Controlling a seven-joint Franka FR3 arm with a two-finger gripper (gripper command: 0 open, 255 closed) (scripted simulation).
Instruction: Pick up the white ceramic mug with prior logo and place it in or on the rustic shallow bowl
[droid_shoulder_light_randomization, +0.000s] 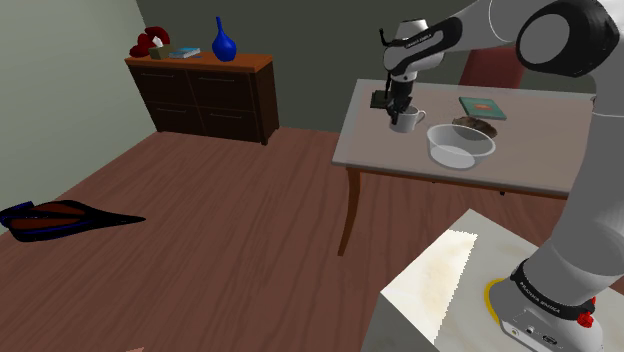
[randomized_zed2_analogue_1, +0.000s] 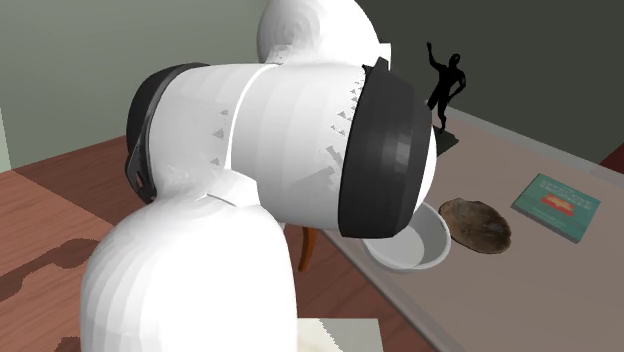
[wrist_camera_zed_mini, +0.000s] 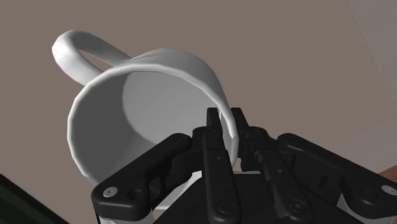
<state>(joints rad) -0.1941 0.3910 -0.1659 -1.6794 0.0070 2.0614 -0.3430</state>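
Note:
The white mug (droid_shoulder_light_randomization: 406, 123) is on the grey table (droid_shoulder_light_randomization: 400, 160), near its far left part in the shoulder view. My gripper (droid_shoulder_light_randomization: 400, 108) comes down on it from above. In the wrist view the gripper (wrist_camera_zed_mini: 226, 127) is shut on the mug (wrist_camera_zed_mini: 146, 95), one finger inside the wall and one outside, opposite the handle. I cannot tell whether the mug still touches the table. The brown shallow bowl (droid_shoulder_light_randomization: 474, 127) lies to the right of the mug in the shoulder view. It also lies flat on the table in the second exterior view (randomized_zed2_analogue_1: 476, 223).
A deeper white bowl (droid_shoulder_light_randomization: 460, 146) sits between the mug and the table's near edge. A teal book (droid_shoulder_light_randomization: 482, 107) lies behind the brown bowl. A black figurine (randomized_zed2_analogue_1: 445, 90) stands at the table's far end. A dark dresser (droid_shoulder_light_randomization: 205, 95) stands by the wall.

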